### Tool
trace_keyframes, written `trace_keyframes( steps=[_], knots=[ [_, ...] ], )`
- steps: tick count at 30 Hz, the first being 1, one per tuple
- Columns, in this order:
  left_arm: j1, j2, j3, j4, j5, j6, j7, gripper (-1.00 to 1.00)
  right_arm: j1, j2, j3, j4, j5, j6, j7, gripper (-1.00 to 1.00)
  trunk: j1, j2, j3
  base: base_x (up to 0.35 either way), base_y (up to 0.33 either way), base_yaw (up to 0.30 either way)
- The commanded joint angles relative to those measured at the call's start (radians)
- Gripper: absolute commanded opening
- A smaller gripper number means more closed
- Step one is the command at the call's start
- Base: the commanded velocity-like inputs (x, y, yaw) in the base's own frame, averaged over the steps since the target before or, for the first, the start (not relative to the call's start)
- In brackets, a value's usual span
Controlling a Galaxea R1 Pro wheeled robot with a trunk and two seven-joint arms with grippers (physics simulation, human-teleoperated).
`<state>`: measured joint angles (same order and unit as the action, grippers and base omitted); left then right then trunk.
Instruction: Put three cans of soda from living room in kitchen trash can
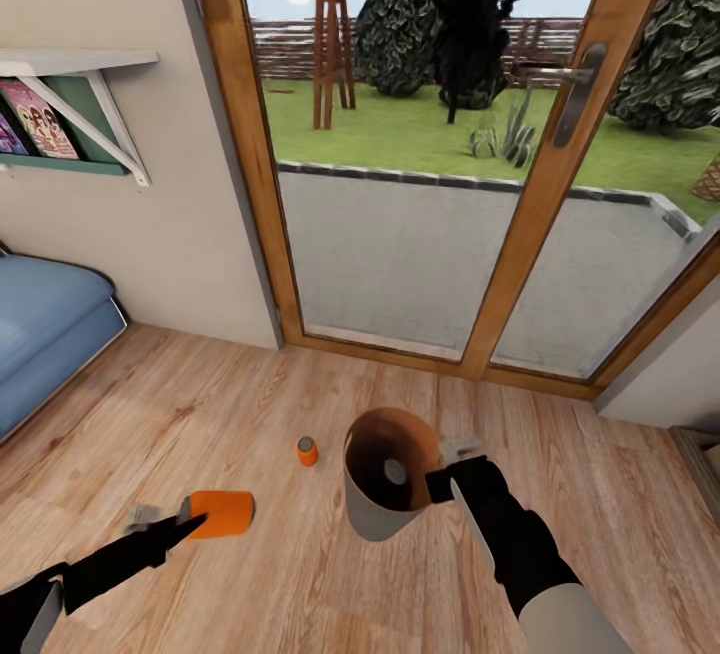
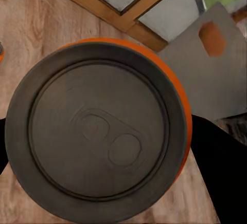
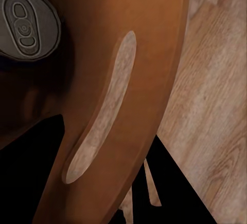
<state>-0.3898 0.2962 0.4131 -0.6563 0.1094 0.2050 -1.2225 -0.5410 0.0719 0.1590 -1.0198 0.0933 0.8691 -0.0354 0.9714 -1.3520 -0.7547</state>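
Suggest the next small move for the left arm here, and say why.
Probably swing the left gripper rightward until its orange can is over the bin's open mouth, then let go. The can lies sideways in the gripper beside the bin, which the right gripper holds by the rim. One can already sits inside; another orange one stands on the floor.

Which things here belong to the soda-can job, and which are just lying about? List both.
Job:
- orange can held in the left hand
- small orange can standing on the floor
- can already inside the bin
- trash bin, rim gripped by the right hand

Lying about:
- blue sofa
- wall shelf with books
- garden doors
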Motion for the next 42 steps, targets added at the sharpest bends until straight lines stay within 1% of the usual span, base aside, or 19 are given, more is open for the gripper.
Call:
trace_keyframes(
  steps=[1, 2, 3, 7, 8, 9, 13, 18, 21, 22, 25, 27, 30, 31, 32, 34, 38, 42],
  knots=[
    [0.000, 0.002, 0.000, 0.000, 0.009, 0.011, -0.014, -1.00, 0.000, 0.000, 0.000, 0.001, -0.011, -0.002, 0.009, -1.00, 0.000, 0.000, 0.000, 0.000, 0.000, 0.000],
    [0.000, 0.004, 0.001, -0.002, 0.028, 0.051, -0.043, -1.00, 0.000, 0.000, 0.000, 0.011, -0.011, -0.013, 0.009, -1.00, 0.000, 0.000, 0.000, 0.000, 0.000, 0.000],
    [0.000, 0.006, 0.001, -0.008, 0.035, 0.070, -0.059, -1.00, 0.000, 0.000, 0.000, 0.021, -0.011, -0.033, 0.009, -1.00, 0.000, 0.000, 0.000, 0.000, 0.000, 0.000],
    [0.000, 0.007, 0.000, -0.030, 0.046, 0.096, -0.090, -1.00, -0.002, 0.000, 0.000, 0.054, -0.010, -0.075, 0.009, -1.00, 0.000, 0.000, 0.000, 0.000, 0.000, 0.000],
    [0.000, 0.007, 0.000, -0.037, 0.061, 0.118, -0.115, -1.00, -0.002, 0.000, 0.001, 0.067, -0.010, -0.089, 0.009, -1.00, 0.000, 0.000, 0.000, 0.000, 0.000, 0.000],
    [0.000, 0.007, 0.000, -0.038, 0.072, 0.136, -0.127, -1.00, -0.002, 0.000, 0.001, 0.070, -0.010, -0.092, 0.009, -1.00, 0.000, 0.000, 0.000, 0.000, 0.000, 0.000],
    [0.000, 0.007, -0.001, -0.041, 0.100, 0.179, -0.155, -1.00, -0.002, 0.000, 0.001, 0.080, -0.010, -0.105, 0.009, -1.00, 0.000, 0.000, 0.000, 0.000, 0.000, 0.000],
    [0.000, 0.007, -0.001, -0.041, 0.112, 0.198, -0.166, -1.00, -0.003, 0.002, 0.001, 0.124, -0.012, -0.149, 0.009, -1.00, 0.000, 0.000, 0.000, 0.000, 0.000, 0.000],
    [0.000, 0.005, -0.001, -0.042, 0.114, 0.231, -0.169, -1.00, -0.003, 0.002, 0.001, 0.137, -0.012, -0.162, 0.009, -1.00, 0.000, 0.000, 0.000, 0.000, 0.000, 0.000],
    [0.000, 0.003, 0.000, -0.042, 0.114, 0.245, -0.182, -1.00, -0.003, 0.003, 0.001, 0.141, -0.012, -0.165, 0.009, -1.00, 0.000, 0.000, 0.000, 0.000, 0.000, 0.000],
    [0.000, -0.001, 0.000, -0.042, 0.114, 0.255, -0.216, -1.00, -0.004, 0.003, 0.001, 0.158, -0.012, -0.168, 0.009, -1.00, 0.000, 0.000, 0.000, 0.000, 0.000, 0.000],
    [0.000, -0.002, 0.000, -0.042, 0.115, 0.257, -0.224, -1.00, -0.004, 0.003, 0.001, 0.164, -0.012, -0.169, 0.009, -1.00, 0.000, 0.000, 0.000, 0.000, 0.000, 0.000],
    [0.000, -0.026, -0.001, -0.042, 0.115, 0.260, -0.236, -1.00, -0.009, 0.005, 0.001, 0.212, -0.012, -0.228, 0.009, -1.00, 0.000, 0.000, 0.000, 0.000, 0.000, 0.000],
    [0.000, -0.030, -0.001, -0.042, 0.115, 0.261, -0.237, -1.00, -0.011, 0.005, 0.001, 0.217, -0.012, -0.233, 0.009, -1.00, 0.000, 0.000, 0.000, 0.000, 0.000, 0.000],
    [0.000, -0.039, -0.001, -0.042, 0.115, 0.261, -0.238, -1.00, -0.014, 0.006, 0.001, 0.225, -0.012, -0.241, 0.009, -1.00, 0.000, 0.000, 0.000, 0.000, 0.000, 0.000],
    [0.000, -0.052, -0.002, -0.042, 0.115, 0.261, -0.240, -1.00, -0.018, 0.006, 0.001, 0.236, -0.012, -0.249, 0.009, -1.00, 0.000, 0.000, 0.000, 0.000, 0.000, 0.000],
    [0.000, -0.068, -0.002, -0.041, 0.115, 0.261, -0.241, -1.00, -0.022, 0.007, 0.001, 0.251, -0.012, -0.253, 0.009, -1.00, 0.000, 0.000, 0.000, 0.000, 0.000, 0.000],
    [0.000, -0.094, -0.002, -0.041, 0.115, 0.261, -0.241, -1.00, -0.025, 0.008, 0.001, 0.266, -0.012, -0.255, 0.009, -1.00, 0.000, 0.000, 0.000, 0.000, 0.000, 0.000]
  ],
)
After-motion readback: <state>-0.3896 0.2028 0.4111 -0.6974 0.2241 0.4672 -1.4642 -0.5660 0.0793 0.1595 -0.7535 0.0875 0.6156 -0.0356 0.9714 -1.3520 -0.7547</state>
